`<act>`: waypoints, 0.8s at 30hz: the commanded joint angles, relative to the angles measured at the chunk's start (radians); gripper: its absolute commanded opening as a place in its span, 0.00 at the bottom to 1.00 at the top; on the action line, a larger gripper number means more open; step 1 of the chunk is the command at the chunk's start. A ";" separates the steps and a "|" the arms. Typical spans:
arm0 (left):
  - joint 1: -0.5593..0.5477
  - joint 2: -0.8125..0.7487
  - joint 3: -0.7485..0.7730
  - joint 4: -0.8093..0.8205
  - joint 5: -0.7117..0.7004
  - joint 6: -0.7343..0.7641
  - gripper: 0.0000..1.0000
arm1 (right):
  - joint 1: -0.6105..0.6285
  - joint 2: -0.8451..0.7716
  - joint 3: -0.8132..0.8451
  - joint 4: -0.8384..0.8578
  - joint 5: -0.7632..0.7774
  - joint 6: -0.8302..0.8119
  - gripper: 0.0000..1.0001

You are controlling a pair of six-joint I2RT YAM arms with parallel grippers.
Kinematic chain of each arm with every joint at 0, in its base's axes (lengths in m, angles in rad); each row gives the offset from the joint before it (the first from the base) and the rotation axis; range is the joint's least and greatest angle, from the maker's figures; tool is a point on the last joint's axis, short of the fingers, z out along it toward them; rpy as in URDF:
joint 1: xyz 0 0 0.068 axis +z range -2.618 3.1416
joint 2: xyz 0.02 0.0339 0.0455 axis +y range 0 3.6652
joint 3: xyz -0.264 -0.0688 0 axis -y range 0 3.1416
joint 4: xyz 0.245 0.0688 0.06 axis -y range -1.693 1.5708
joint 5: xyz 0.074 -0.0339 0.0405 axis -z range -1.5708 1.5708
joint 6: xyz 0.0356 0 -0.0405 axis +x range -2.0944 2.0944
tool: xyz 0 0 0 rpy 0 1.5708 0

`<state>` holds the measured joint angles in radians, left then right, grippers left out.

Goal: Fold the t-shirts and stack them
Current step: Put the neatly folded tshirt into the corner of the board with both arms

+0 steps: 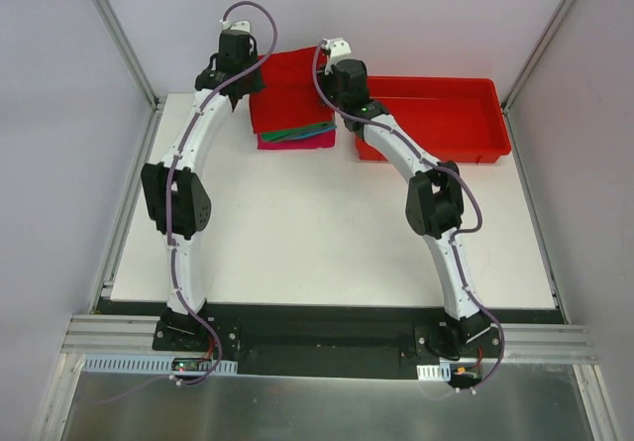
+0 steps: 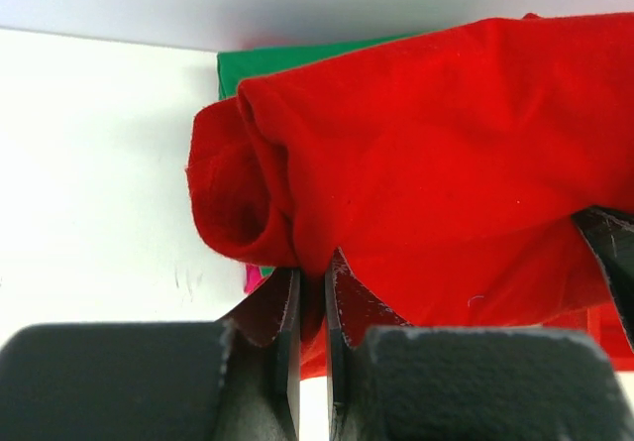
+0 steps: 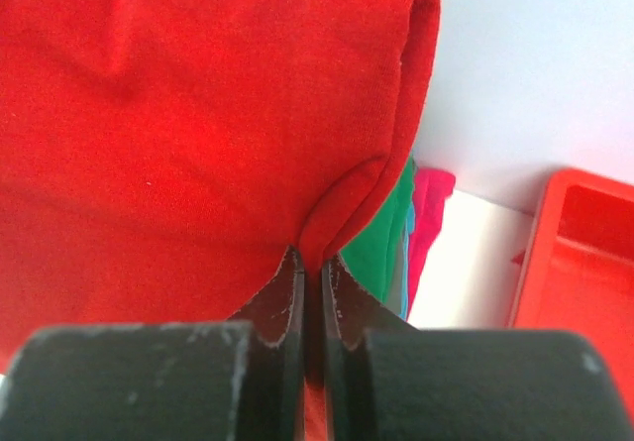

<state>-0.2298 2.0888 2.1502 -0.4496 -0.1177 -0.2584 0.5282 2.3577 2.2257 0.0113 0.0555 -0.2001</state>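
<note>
A folded bright red t-shirt [image 1: 287,89] lies over a stack of folded t-shirts at the back of the table, whose green [image 1: 297,131] and magenta-pink [image 1: 297,142] edges show below it. My left gripper [image 2: 312,282] is shut on a rolled fold of the red t-shirt [image 2: 426,164] at its left side. My right gripper [image 3: 311,263] is shut on a pinch of the red t-shirt [image 3: 198,124] at its right side. Beside that pinch run the green [image 3: 381,253], teal-blue [image 3: 406,263] and pink [image 3: 426,223] shirt edges. From above, both gripper tips are hidden by the wrists.
A rigid red plastic bin [image 1: 436,119] stands right of the stack, close to my right arm. The white table [image 1: 317,233] stretches toward the arm bases. Grey walls and metal frame posts close in the back and sides.
</note>
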 commanded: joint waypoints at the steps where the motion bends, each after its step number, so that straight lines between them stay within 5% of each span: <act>1: 0.026 0.069 0.128 0.049 0.049 0.065 0.00 | -0.030 0.099 0.130 0.292 0.000 0.001 0.01; 5: 0.037 0.119 0.146 0.083 0.044 0.067 0.00 | -0.042 0.221 0.268 0.334 -0.008 -0.001 0.01; 17: 0.096 0.220 0.155 0.163 0.153 -0.002 0.00 | -0.060 0.305 0.275 0.409 0.012 0.033 0.09; 19: 0.096 0.244 0.180 0.166 0.168 0.010 0.07 | -0.065 0.310 0.279 0.400 0.010 0.037 0.18; 24: 0.098 0.290 0.209 0.175 0.153 0.021 0.48 | -0.073 0.321 0.276 0.386 0.023 0.028 0.40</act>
<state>-0.1421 2.3589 2.3001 -0.3138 0.0330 -0.2440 0.4831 2.6732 2.4439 0.3286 0.0483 -0.1699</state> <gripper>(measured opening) 0.348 0.342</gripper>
